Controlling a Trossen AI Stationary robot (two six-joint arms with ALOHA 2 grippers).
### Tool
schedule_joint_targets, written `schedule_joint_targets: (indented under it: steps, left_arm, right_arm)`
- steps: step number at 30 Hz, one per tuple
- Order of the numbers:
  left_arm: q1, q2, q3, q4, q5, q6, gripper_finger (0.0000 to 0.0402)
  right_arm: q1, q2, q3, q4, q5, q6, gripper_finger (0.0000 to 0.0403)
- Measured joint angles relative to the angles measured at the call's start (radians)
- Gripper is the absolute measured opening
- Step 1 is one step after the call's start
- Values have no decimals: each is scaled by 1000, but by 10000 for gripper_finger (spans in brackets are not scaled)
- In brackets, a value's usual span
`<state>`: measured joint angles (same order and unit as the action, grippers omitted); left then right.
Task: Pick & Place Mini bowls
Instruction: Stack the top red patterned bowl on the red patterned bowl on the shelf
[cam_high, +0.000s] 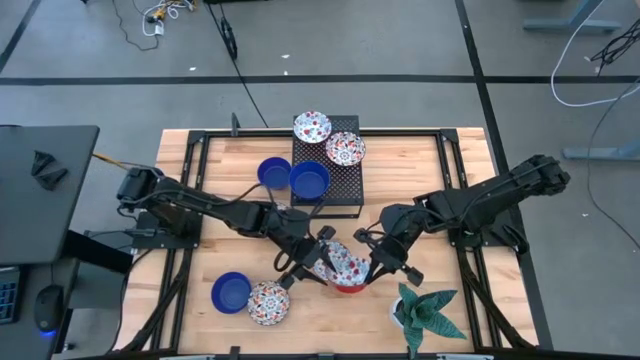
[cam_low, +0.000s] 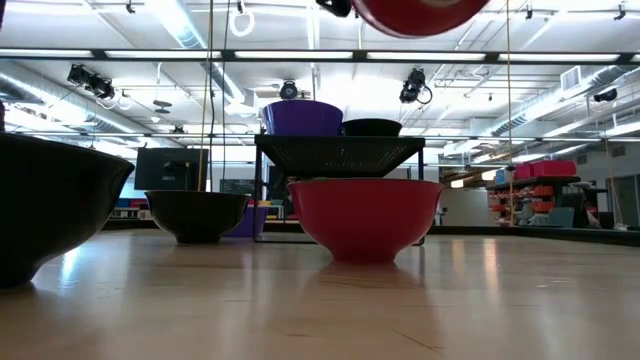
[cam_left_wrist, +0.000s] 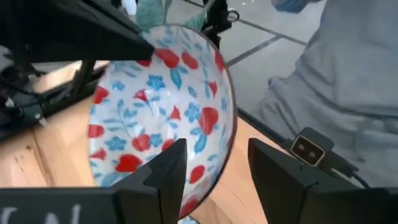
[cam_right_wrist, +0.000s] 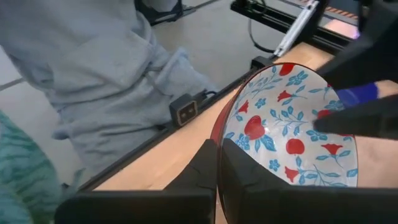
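Note:
A mini bowl (cam_high: 340, 266), white inside with red-and-blue flowers and red outside, hangs in the air between both grippers near the table's near edge. Its red underside (cam_low: 415, 12) shows at the top of the low view. My right gripper (cam_high: 376, 268) is shut on its rim. My left gripper (cam_high: 316, 262) is open, with one finger inside the bowl and one outside; I cannot tell whether it touches. Another floral bowl (cam_high: 268, 302) and a blue one (cam_high: 232, 292) rest on their bases near the near edge. My right gripper (cam_right_wrist: 219, 154) pinches the floral bowl's rim (cam_right_wrist: 225, 127), one finger inside and one on the red outer wall. It comes from the table's right, slanting down. The bowl is lifted clear of the table and tilted.
A black rack (cam_high: 345, 190) at the far middle carries two floral bowls (cam_high: 312, 127) (cam_high: 345, 148); two blue bowls (cam_high: 275, 172) (cam_high: 310, 180) sit at its left side. A potted green plant (cam_high: 430, 315) stands at the near right. A person in grey (cam_right_wrist: 112, 68) stands beyond the near edge.

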<state>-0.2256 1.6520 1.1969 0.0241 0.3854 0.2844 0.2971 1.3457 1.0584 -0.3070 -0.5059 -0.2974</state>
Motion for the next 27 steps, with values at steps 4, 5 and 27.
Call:
schedule_joint_targets:
  steps: [4, 5, 27]
  left_arm:
    - [-1, 11, 1, 5, 0, 15, 174]
    - [-2, 12, 0, 2, 0, 15, 173]
    - [-3, 11, -1, -8, 164, 9, 14]
  right_arm:
    - [-2, 0, 0, 0, 27, 0, 4]
    - [-2, 0, 0, 0, 27, 0, 4]
    - [-5, -2, 1, 167, 22, 3, 73]
